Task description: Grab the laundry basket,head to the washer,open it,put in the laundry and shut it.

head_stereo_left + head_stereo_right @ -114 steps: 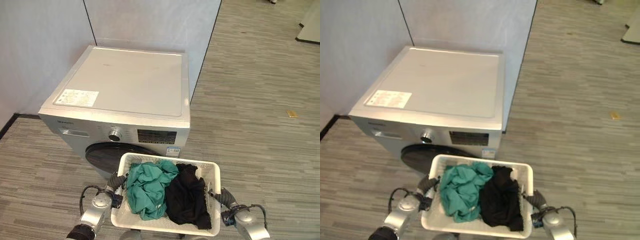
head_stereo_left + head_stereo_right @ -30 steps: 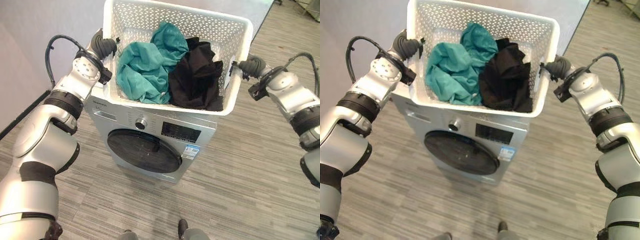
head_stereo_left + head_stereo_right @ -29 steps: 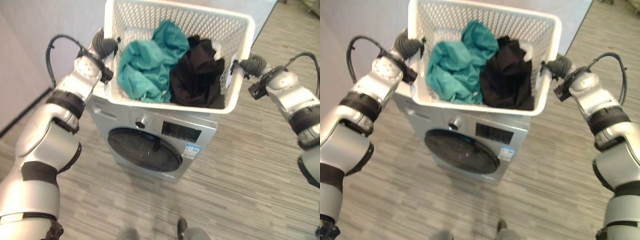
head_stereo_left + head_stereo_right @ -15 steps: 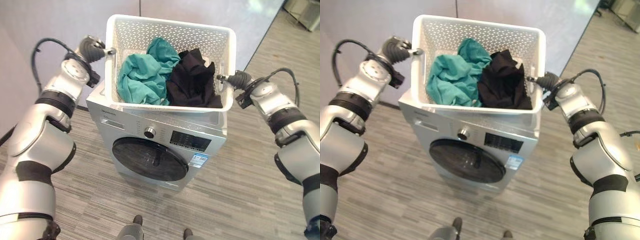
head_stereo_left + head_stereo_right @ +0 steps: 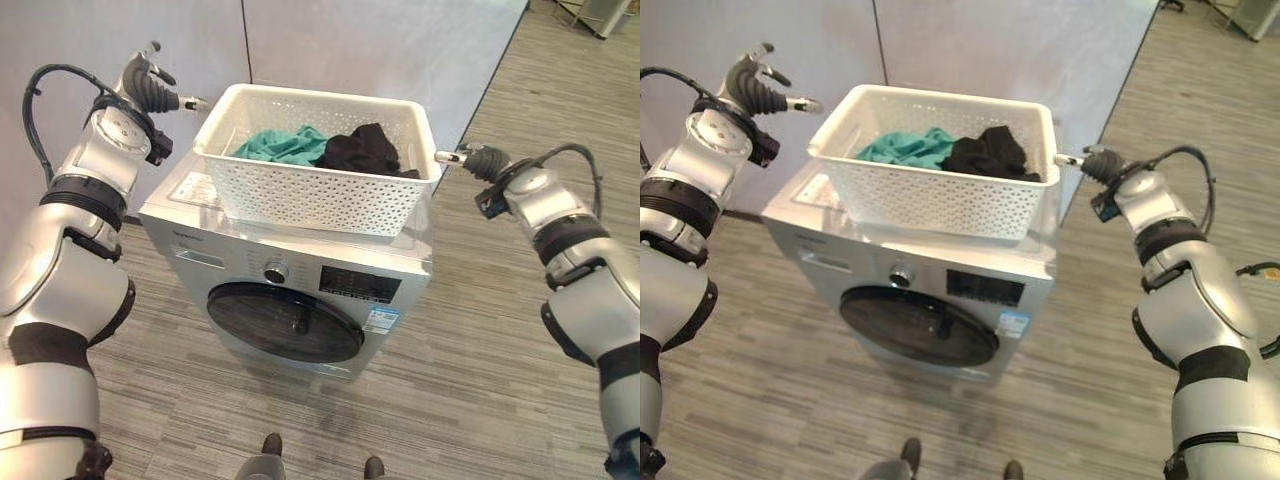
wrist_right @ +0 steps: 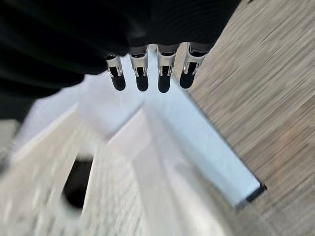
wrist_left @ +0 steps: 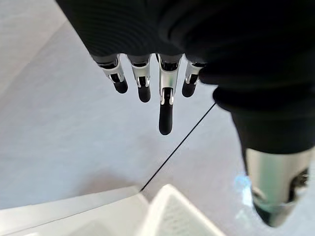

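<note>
The white laundry basket (image 5: 318, 165) is seen standing on the flat top of the silver washer (image 5: 290, 270), near its front edge. Inside the basket a teal garment (image 5: 283, 146) lies on the left side and a black garment (image 5: 362, 150) on the right side, the two touching each other in the middle. The round dark door (image 5: 288, 322) of the washer is closed.

The left hand (image 5: 150, 88) is held up beside the left end of the basket, just apart from its rim, and nothing is gripped by it. In the left wrist view its fingers (image 7: 166, 110) are stretched out and spread, with only the wall and a corner of the basket past them.

The right hand (image 5: 478, 160) is held beside the right end of the basket, very near the rim but not closed on it. In the right wrist view its fingers (image 6: 142, 73) are straight and loose above the basket edge, holding nothing
</note>
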You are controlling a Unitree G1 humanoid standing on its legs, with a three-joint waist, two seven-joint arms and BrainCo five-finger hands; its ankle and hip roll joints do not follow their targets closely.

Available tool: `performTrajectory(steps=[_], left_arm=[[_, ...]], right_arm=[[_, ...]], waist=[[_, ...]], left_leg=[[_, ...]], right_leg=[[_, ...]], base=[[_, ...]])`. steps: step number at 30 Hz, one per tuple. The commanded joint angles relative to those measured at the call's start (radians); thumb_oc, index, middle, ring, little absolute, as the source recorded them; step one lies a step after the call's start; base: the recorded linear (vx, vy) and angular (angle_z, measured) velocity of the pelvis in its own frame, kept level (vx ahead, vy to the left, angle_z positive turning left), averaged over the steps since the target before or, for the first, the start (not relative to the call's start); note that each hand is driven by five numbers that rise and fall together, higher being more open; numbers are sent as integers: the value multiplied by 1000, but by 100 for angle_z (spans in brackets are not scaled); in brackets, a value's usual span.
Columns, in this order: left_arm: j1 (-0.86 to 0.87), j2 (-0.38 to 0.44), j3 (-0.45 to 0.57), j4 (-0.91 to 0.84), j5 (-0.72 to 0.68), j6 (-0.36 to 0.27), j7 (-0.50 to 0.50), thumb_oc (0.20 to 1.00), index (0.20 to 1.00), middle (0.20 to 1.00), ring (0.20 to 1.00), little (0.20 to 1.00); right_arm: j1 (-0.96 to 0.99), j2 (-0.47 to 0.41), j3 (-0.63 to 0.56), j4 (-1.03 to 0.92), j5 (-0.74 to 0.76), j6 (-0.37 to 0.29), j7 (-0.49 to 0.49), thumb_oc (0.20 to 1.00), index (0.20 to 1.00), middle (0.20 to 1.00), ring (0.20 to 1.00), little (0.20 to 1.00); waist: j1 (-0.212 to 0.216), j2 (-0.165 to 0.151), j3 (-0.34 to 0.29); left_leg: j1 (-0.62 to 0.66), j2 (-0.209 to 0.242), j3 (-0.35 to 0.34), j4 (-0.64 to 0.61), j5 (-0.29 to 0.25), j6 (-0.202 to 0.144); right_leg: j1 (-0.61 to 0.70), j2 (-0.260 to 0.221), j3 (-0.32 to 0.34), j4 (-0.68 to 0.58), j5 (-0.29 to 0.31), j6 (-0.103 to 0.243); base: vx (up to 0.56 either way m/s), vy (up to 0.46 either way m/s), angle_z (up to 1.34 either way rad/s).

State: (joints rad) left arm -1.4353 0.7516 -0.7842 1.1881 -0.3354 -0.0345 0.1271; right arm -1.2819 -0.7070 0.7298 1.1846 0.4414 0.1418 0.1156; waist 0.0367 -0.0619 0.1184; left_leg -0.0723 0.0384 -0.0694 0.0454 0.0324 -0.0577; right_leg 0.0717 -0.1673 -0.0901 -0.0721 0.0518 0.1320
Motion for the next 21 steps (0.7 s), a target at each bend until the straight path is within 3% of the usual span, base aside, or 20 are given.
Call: performTrajectory(steps=[1,2,4,6,7,8,11,12,13,14,15,18,20,21], left_arm=[[-19,122,82,-14,-41,-82,103,1000,1000,1000,1000,1000],[-17,123,84,-16,-40,-81,103,1000,1000,1000,1000,1000],[119,233,242,-203,-83,-114,153,1000,1000,1000,1000,1000],[178,268,298,-265,-79,-118,168,1000,1000,1000,1000,1000],[326,366,422,-393,-37,-130,191,1000,1000,1000,1000,1000],[430,408,510,-476,-9,-133,206,1000,1000,1000,1000,1000],[847,454,859,-651,50,-127,222,1000,1000,1000,1000,1000],[864,452,872,-661,52,-124,222,1000,1000,1000,1000,1000],[1171,417,1098,-741,74,-113,197,1000,1000,1000,1000,1000],[1287,381,1169,-766,81,-107,184,1000,1000,1000,1000,1000],[1303,378,1181,-777,82,-104,182,1000,1000,1000,1000,1000],[1530,209,1273,-834,132,-76,128,1000,1000,1000,1000,1000],[1598,83,1240,-834,112,-72,96,1000,1000,1000,1000,1000],[1643,-39,1185,-832,32,-77,67,1000,1000,1000,1000,1000]], right_arm=[[-62,-167,-54,-40,153,-107,-85,1000,1000,1000,1000,1000],[-61,-168,-54,-40,153,-107,-85,1000,1000,1000,1000,1000],[37,-277,-164,-156,237,-141,-90,1000,1000,1000,1000,1000],[83,-316,-205,-195,246,-148,-95,1000,1000,1000,1000,1000],[223,-391,-327,-295,267,-172,-95,1000,1000,1000,1000,1000],[315,-419,-409,-355,266,-185,-102,1000,1000,1000,1000,1000],[707,-437,-715,-576,223,-205,-109,1000,1000,1000,1000,1000],[718,-436,-722,-585,221,-202,-110,1000,1000,1000,1000,1000],[978,-389,-915,-739,179,-203,-99,1000,1000,1000,1000,1000],[1079,-335,-982,-802,195,-214,-93,1000,1000,1000,1000,1000],[1090,-332,-987,-813,194,-211,-94,1000,1000,1000,1000,1000],[1323,-178,-1054,-959,115,-188,-44,1000,1000,1000,1000,1000],[1432,-61,-1033,-1003,96,-173,-14,1000,1000,1000,1000,1000],[1485,30,-983,-976,78,-155,4,1000,1000,1000,1000,1000]], waist=[[14,34,-41],[14,35,-41],[17,29,-47],[17,29,-51],[17,26,-55],[19,25,-57],[18,25,-65],[17,26,-67],[18,30,-66],[18,33,-64],[16,33,-67],[18,34,-58],[17,35,-46],[18,36,-33]], left_leg=[[106,29,-20,-102,-40,9],[106,29,-20,-102,-40,9],[119,32,-17,-114,-44,10],[126,33,-14,-120,-45,9],[127,33,-14,-125,-44,9],[129,34,-13,-129,-44,8],[130,34,-11,-133,-48,7],[134,35,-11,-133,-54,7],[130,34,-9,-133,-51,9],[132,34,-10,-133,-55,10],[135,35,-9,-133,-60,10],[135,34,-10,-133,-62,14],[135,35,-13,-133,-62,15],[133,36,-17,-127,-62,17]], right_leg=[[-1,-8,0,44,-50,13],[0,-8,0,44,-50,13],[12,-7,3,31,-51,13],[18,-7,3,26,-52,14],[20,-8,3,19,-50,15],[23,-8,0,15,-49,15],[26,-10,1,3,-48,14],[31,-9,0,2,-53,14],[25,-9,2,-6,-45,14],[27,-8,2,-11,-46,13],[30,-8,2,-12,-49,13],[30,-7,5,-15,-52,8],[31,-5,6,-13,-55,2],[33,-4,2,-10,-57,-4]], base=[[34,-7,-5],[0,0,0],[48,-9,-5],[43,-6,-8],[47,-7,-9],[43,-5,-12],[38,-3,-5],[0,0,0],[22,-10,-5],[18,-10,-7],[7,-9,-6],[1,-11,1],[-35,-44,4],[-43,-39,2]])
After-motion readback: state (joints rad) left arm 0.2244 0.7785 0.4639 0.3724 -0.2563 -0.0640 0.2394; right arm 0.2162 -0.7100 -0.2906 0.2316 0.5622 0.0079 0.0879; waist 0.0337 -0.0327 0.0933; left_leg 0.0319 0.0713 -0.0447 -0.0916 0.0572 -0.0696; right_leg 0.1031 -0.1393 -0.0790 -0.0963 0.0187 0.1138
